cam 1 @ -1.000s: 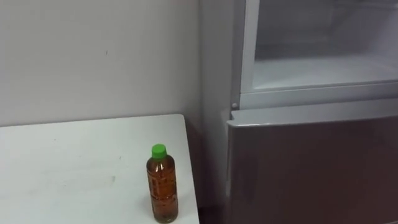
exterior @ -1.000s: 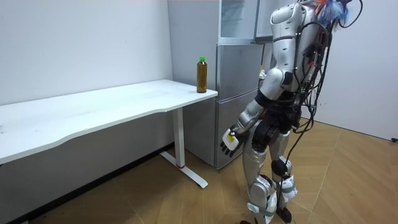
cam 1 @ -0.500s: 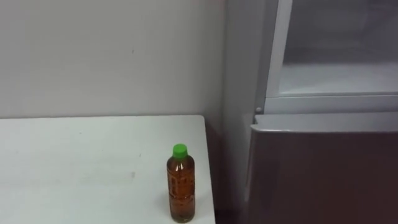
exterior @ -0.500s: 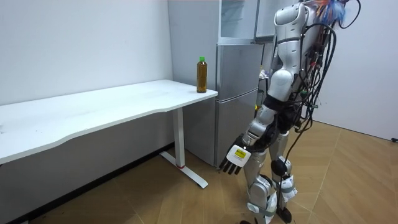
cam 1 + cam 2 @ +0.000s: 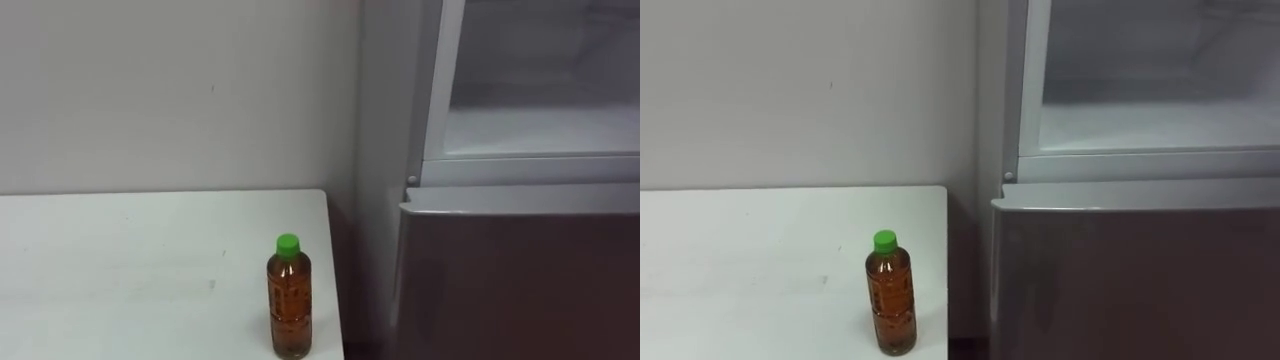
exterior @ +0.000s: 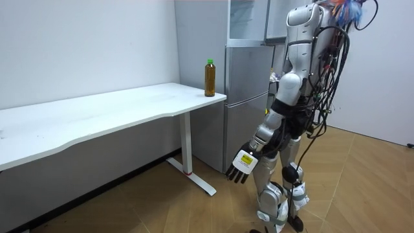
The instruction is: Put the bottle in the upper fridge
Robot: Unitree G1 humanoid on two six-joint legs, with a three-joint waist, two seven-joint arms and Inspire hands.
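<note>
An amber bottle with a green cap stands upright near the right front corner of the white table. In the room view the bottle is at the table end beside the grey fridge. The fridge's upper compartment stands open, showing a white inner shelf, above the shut lower door. I stand on the wooden floor in front of the fridge, a step from the table corner. My left hand hangs low at knee height with straight fingers, holding nothing, well below and apart from the bottle.
A pale wall runs behind the table. A narrow dark gap separates the table's right edge from the fridge side. The table's white leg and foot stand on the floor near my left hand.
The eye view has shifted, so the bottle and fridge sit further right in the picture. My left arm swung outward and lower. The bottle has not moved.
</note>
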